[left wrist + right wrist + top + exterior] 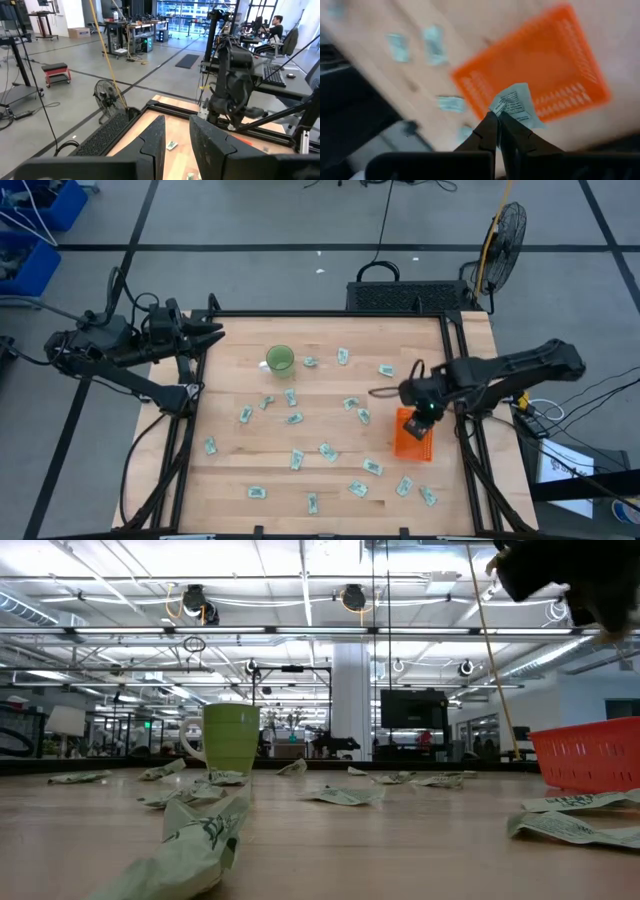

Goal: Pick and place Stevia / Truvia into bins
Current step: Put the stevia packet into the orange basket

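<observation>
A: Where are we with this one?

B: Our right gripper [498, 120] hangs above the orange bin [414, 435], its fingers pinched tight on one Stevia packet [516, 106]. The wrist view shows the packet caught by a corner, most of it sticking out past the fingertips.

A: So the job now is the drop. How do we do it well?

B: We judge the packet sits over the bin's open mouth, but near one rim. We want it centred over the bin before we let go, and low enough that light paper does not flutter out. We also keep the fingers clear of the bin wall so we do not shove it.

A: And the left arm?

B: Our left gripper [205, 335] waits off the table's far-left corner, well away from the bin, fingers parted and empty.

A: How does the packet look?

B: Small, flat, pale green-white paper with dark print, slightly creased. The bin is a translucent orange basket with a slotted floor, and no packets lie in it yet.

A: And the rest?

B: Plenty of loose packets [326, 450] are scattered over the wooden table [230, 470], mostly left of the bin, some just beside it and some near the green cup [279, 359].
</observation>
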